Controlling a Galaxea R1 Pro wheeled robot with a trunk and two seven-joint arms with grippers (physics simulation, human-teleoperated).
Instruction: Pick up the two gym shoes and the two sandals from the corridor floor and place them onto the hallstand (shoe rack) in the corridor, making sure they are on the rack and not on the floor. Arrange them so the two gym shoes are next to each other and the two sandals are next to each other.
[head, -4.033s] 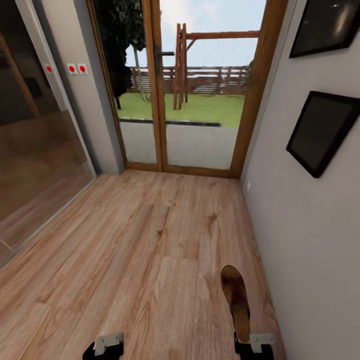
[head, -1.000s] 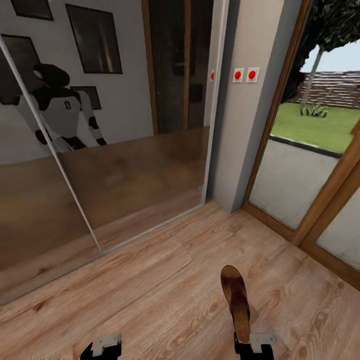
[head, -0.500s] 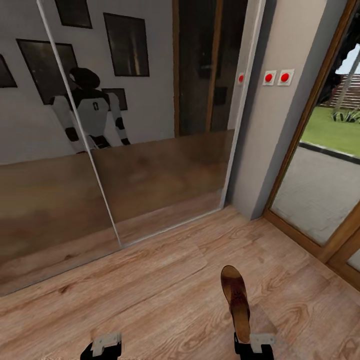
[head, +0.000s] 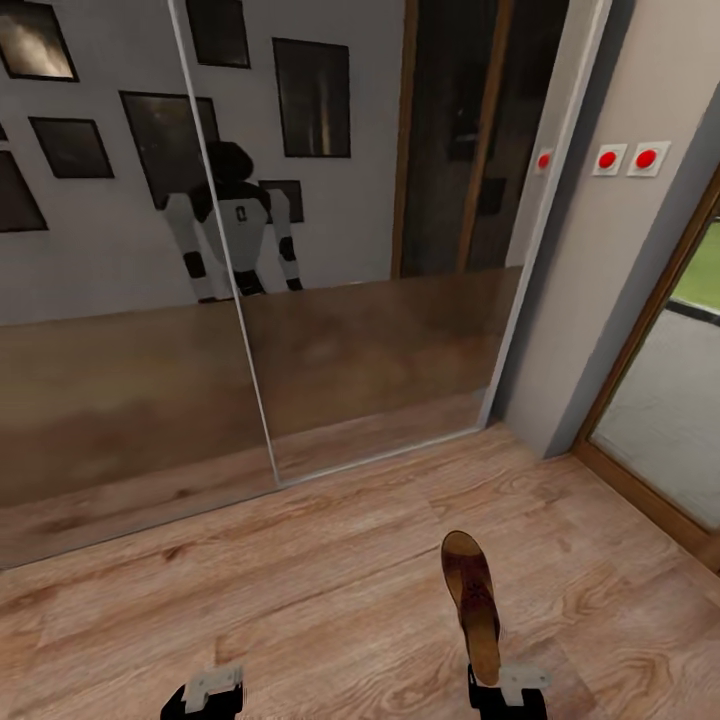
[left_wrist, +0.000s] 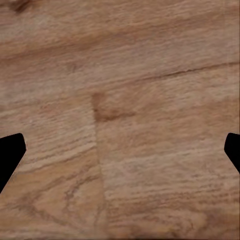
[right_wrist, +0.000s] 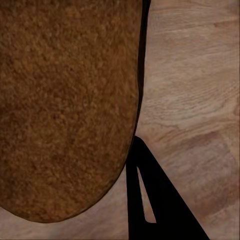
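View panned left (camera, not objects); right gripper (head: 508, 690) still clamped the sandal (head: 472, 600); left gripper (head: 204, 692) spread over open corridor floor (head: 300, 580).

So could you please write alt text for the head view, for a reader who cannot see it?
A brown sandal sticks forward from the right gripper above the wood-plank corridor floor, while the left gripper carries nothing. Ahead, mirrored sliding doors reflect the white robot and dark picture frames.

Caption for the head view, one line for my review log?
Right gripper carries a brown sandal above the wood floor, facing mirrored sliding doors.
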